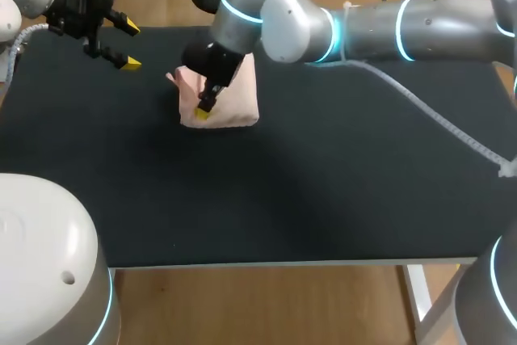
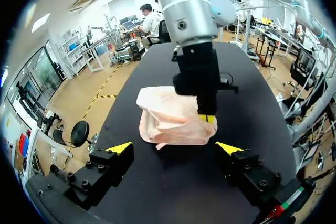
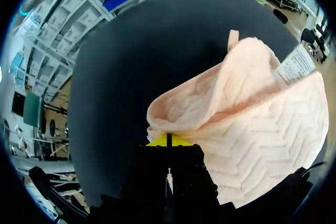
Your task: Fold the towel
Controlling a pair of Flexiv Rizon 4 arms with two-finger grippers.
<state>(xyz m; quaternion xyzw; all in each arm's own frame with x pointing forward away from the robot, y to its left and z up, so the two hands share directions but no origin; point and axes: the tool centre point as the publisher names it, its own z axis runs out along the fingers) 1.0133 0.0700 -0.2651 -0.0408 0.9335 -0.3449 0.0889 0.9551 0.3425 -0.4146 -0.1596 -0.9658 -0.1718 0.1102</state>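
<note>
Toward eleven o'clock on the tabletop, the towel sits bunched, roughly half-folded and not yet squared; right end effector pinches its edge, left end effector hangs spread apart.

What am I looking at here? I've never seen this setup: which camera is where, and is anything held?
Two robot arms stand at a black table. One picture looks down from above and behind them; the two round ones come from a camera on each wrist, looking along its yellow-tipped fingers. On the table lies a peach towel, partly folded. The right gripper, reaching in from the right, is shut on the towel's edge. The left gripper hangs open and empty above the table, apart from the towel.
</note>
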